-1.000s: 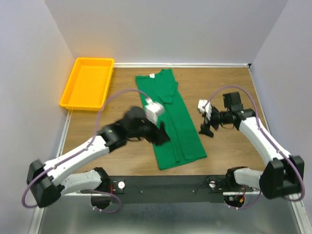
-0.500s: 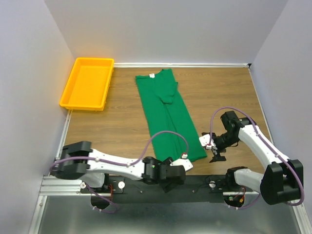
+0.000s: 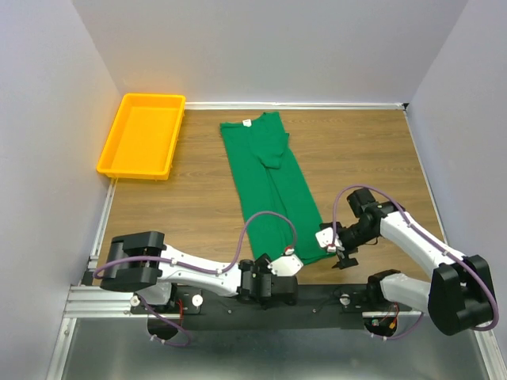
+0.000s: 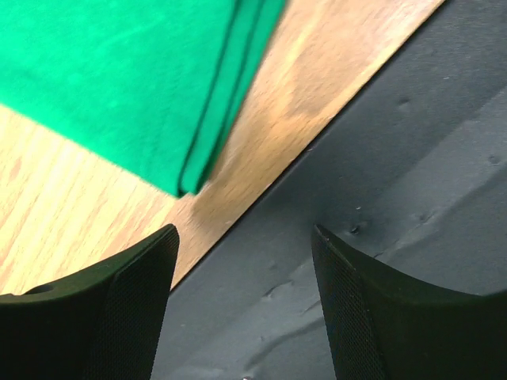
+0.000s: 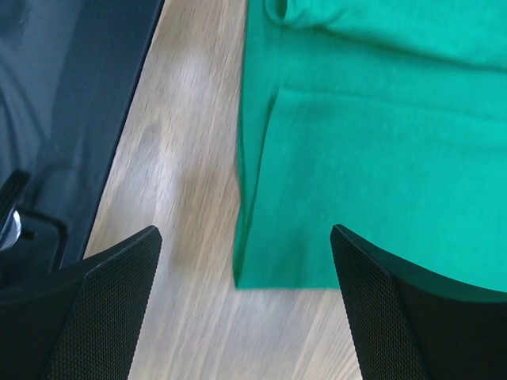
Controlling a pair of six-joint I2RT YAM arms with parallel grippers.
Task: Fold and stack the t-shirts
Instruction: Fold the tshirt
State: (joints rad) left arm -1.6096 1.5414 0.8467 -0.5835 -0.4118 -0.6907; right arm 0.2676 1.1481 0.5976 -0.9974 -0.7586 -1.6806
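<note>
Green cotton, the t-shirt lies flat on the wooden table, folded lengthwise into a long narrow strip with its collar and white label at the far end.

The right gripper hangs low beside the strip's near corner. Its jaws are spread wide and hold nothing. In the right wrist view, the t-shirt fills the space ahead of the right gripper, and the hem corner falls in the gap between the two fingers. Bare wood lies ahead of the left-hand finger.

The left gripper sits over the black rail at the table's near edge, with its jaws also apart and empty. In the left wrist view, a layered corner of the t-shirt lies ahead of the left-hand finger of the left gripper. Between the jaws there is only dark rail and bare wood.

A yellow tray stands well beyond both sets of jaws, apart from the shirt.
</note>
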